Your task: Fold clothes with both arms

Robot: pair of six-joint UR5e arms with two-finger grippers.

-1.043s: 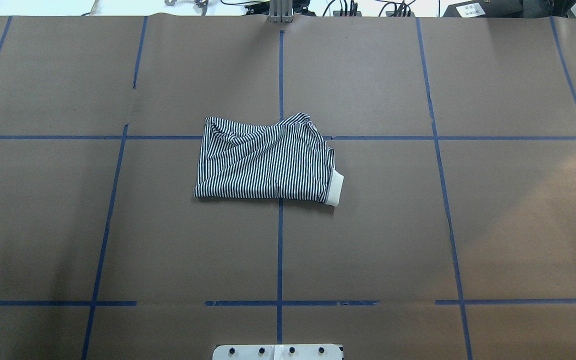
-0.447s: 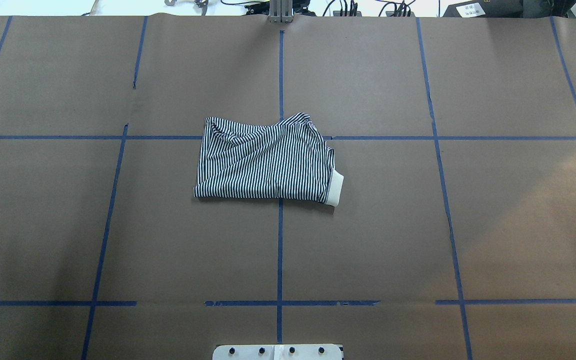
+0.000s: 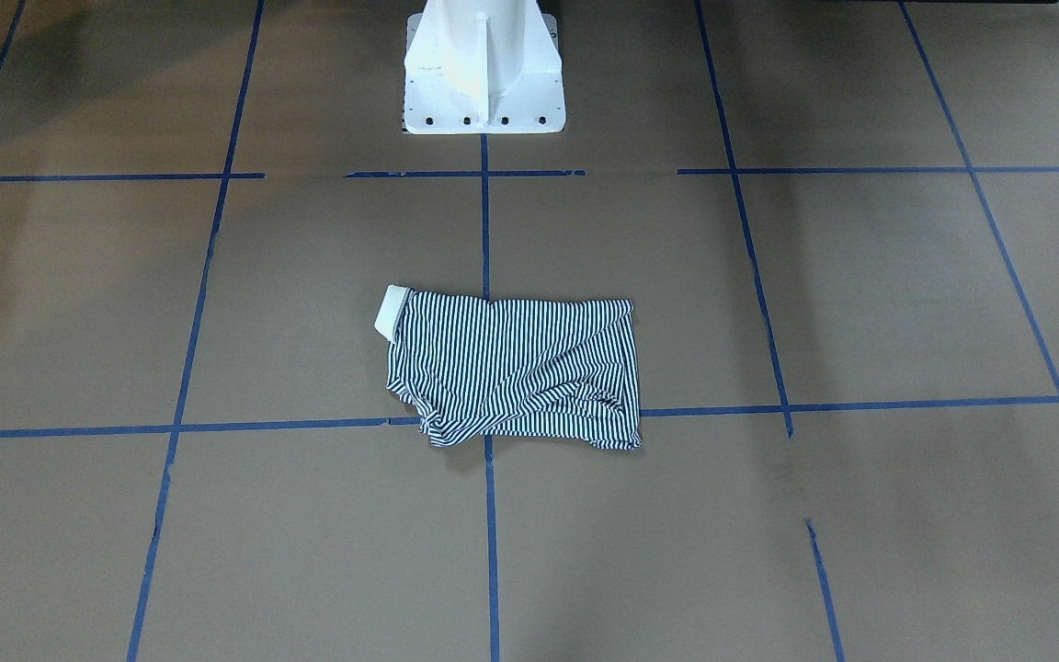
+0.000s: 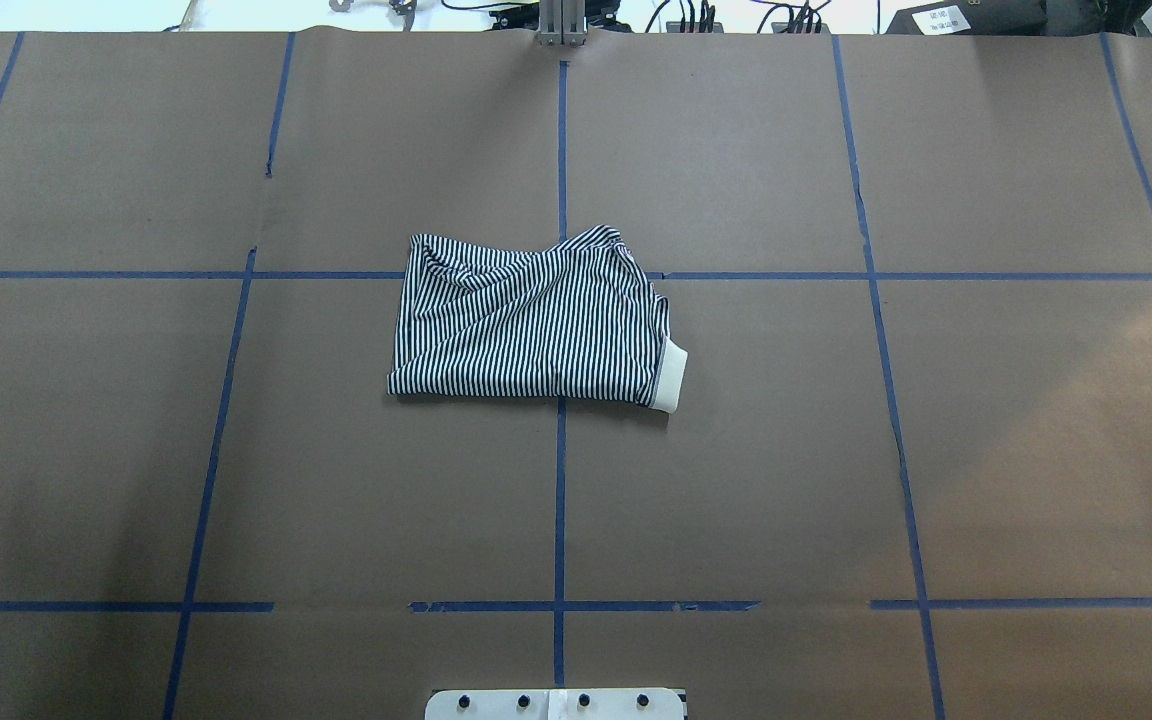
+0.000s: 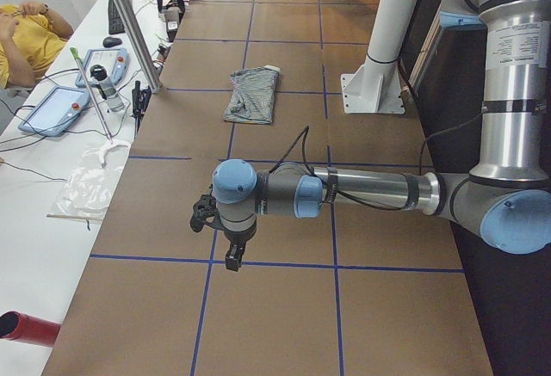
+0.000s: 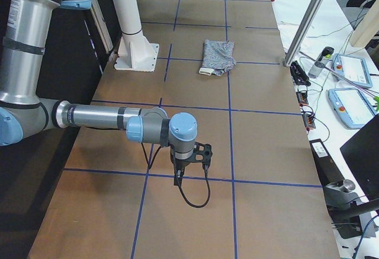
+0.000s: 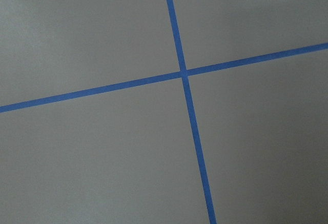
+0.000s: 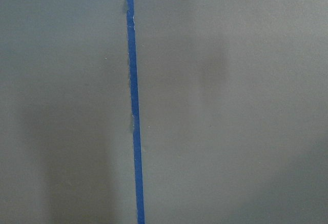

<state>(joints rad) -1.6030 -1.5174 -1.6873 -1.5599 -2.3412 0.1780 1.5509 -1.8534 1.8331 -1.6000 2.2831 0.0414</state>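
**Status: both claws over the counter, shirt lying apart from them**

1. Left claw (image 5: pixel 231 261): it points down above the brown paper of the counter (image 4: pixel 936 450), over a blue tape line (image 7: pixel 184 73). It shows only in the side view, so I cannot tell how far its jaws stand apart. My left wrist camera sees only paper and a tape crossing.

2. Right claw (image 6: pixel 177 179): it also points down over the counter, close to a tape line (image 8: pixel 134 106). It too shows only from the side, and I cannot tell its opening.

3. Arms: my left arm (image 5: pixel 370 191) and right arm (image 6: pixel 100 117) each reach out level, one to each side of the white pedestal base (image 3: pixel 482 83) and well apart from it.

4. Polo shirt (image 4: pixel 531 320): it lies folded into a rough rectangle straight out in front of the pedestal base, across the centre tape line and flat on the counter. Its cream collar (image 4: pixel 674 378) sticks out at the corner nearest the pedestal base, on my right side. The far edge is rumpled. The shirt is well apart from both claws, and neither touches it.
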